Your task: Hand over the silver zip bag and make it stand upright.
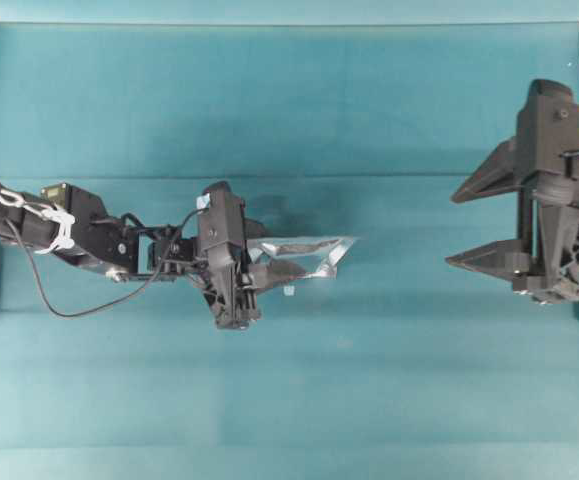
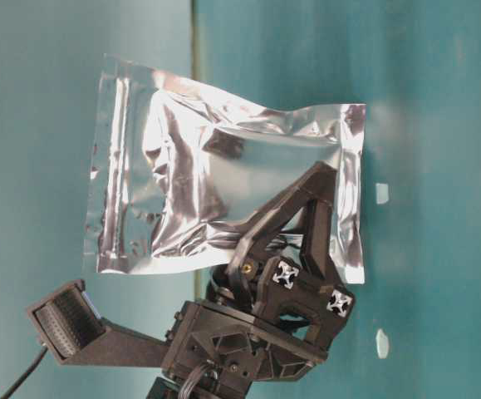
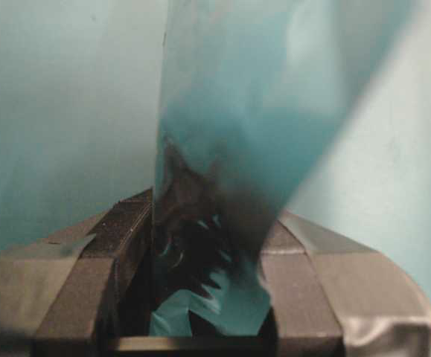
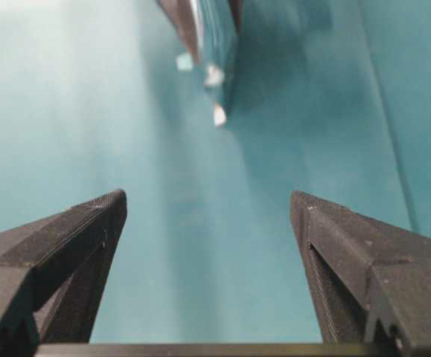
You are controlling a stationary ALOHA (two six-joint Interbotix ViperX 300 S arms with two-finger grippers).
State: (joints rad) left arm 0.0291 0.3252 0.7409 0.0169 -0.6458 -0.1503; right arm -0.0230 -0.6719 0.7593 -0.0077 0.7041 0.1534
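The silver zip bag (image 1: 309, 250) is a crinkled foil pouch held on edge in the middle of the teal table, thin from above. In the table-level view it shows its broad face (image 2: 215, 183). My left gripper (image 1: 267, 265) is shut on one end of it; one finger crosses the front of the foil in the table-level view (image 2: 315, 191). In the left wrist view the foil (image 3: 237, 111) runs up from between my shut jaws (image 3: 208, 245). My right gripper (image 1: 452, 228) is wide open and empty, well to the right of the bag. Its wrist view (image 4: 208, 204) shows the bag far ahead, edge-on (image 4: 216, 37).
Tiny white scraps (image 1: 289, 290) lie on the teal table (image 1: 289, 400) just under the bag, and they also show in the table-level view (image 2: 381, 193). A black cable (image 1: 79, 310) loops below the left arm. Black frame posts stand at the far left and right edges.
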